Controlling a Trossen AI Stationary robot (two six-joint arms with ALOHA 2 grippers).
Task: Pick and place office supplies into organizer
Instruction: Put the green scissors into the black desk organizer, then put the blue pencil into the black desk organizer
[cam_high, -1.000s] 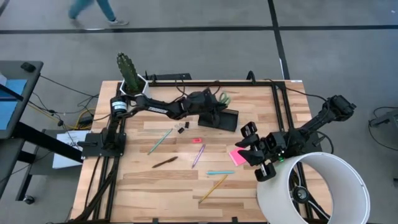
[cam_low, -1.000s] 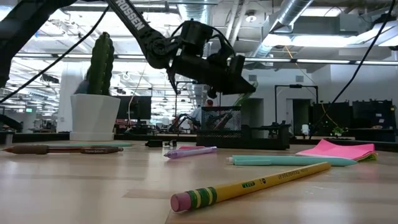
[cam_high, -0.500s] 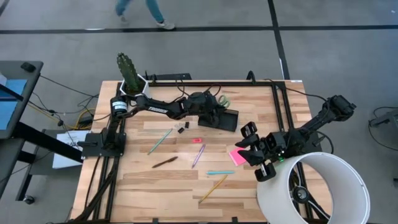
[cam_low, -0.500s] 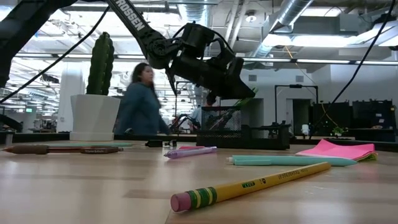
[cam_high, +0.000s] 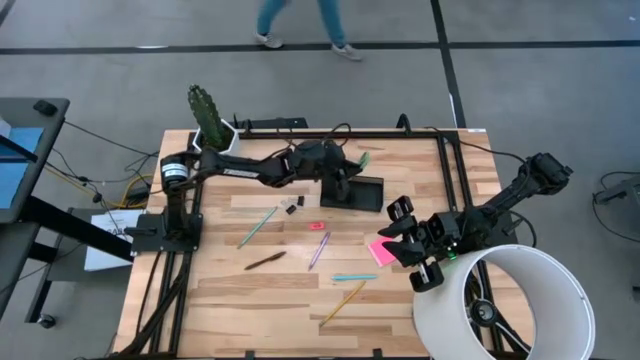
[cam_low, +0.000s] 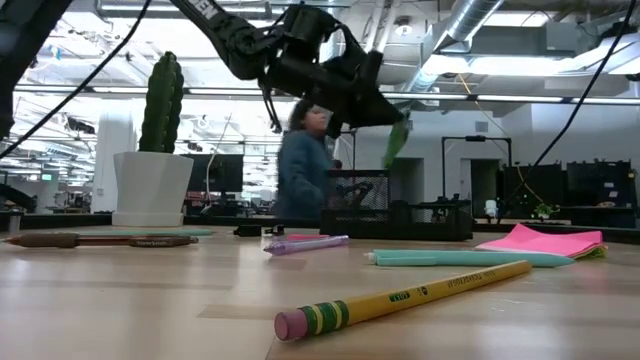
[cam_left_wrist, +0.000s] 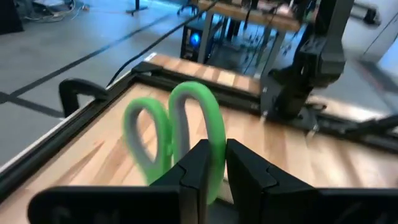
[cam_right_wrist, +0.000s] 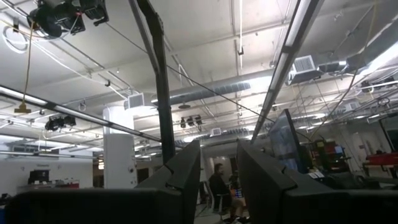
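My left gripper (cam_high: 346, 166) is shut on the green-handled scissors (cam_high: 362, 158), held in the air above the far end of the black organizer (cam_high: 362, 193). In the low view the green handles (cam_low: 397, 140) hang below the gripper (cam_low: 372, 100). A pink sticky-note pad (cam_high: 381, 251), a teal pen (cam_high: 354, 277), a yellow pencil (cam_high: 343, 300), a purple pen (cam_high: 319, 250), a dark pen (cam_high: 265, 261), a green pen (cam_high: 257, 226), a binder clip (cam_high: 293, 205) and a pink eraser (cam_high: 316, 226) lie flat on the table. My right gripper (cam_high: 405, 243) waits open and empty beside the pad. My left gripper pinches the scissors between its two fingers at the base of one green handle loop (cam_left_wrist: 214, 146). Both loops (cam_left_wrist: 171, 127) stick out past the fingertips. The gripper hides the blades. The scissors are lifted clear of the table and organizer, handles tilted downward.
A cactus in a white pot (cam_high: 207, 118) stands at the table's far left corner. A large white lampshade (cam_high: 505, 305) fills the near right corner beside my right arm. A person walks past beyond the far edge (cam_high: 300, 20).
My left gripper has risen with the scissors above the organizer and tipped, so the green handles now hang downward below it. It stays shut on them. A person has walked from left to right behind the table.
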